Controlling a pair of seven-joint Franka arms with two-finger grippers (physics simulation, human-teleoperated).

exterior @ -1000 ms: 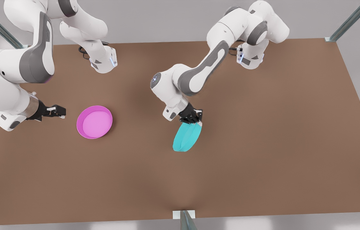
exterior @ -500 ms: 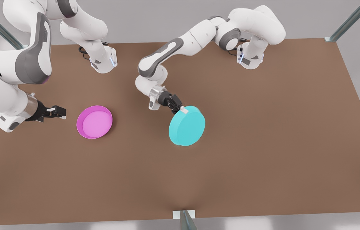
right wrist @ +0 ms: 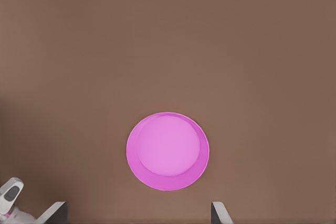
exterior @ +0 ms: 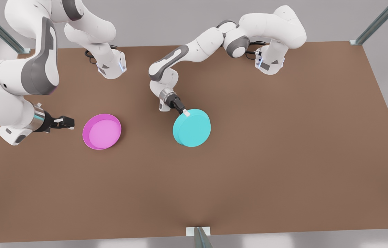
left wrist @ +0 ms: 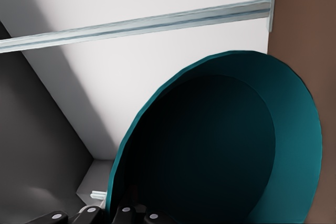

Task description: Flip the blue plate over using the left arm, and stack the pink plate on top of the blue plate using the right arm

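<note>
Cyan underside faced up in my front view: the blue plate (exterior: 192,128), inverted, was clamped at its rim by the left gripper (exterior: 184,111). My left wrist view showed its dark hollow (left wrist: 220,145). The right gripper (exterior: 65,122), fingers apart, waited beside the upright pink plate (exterior: 102,131) on the brown table (exterior: 283,155).

A broad brown desk (exterior: 283,155) carries a round magenta-pink plastic plate (exterior: 101,131), rim up, toward the front view's left. A round cyan plastic plate (exterior: 192,128), base up, sits near its middle, well apart.
</note>
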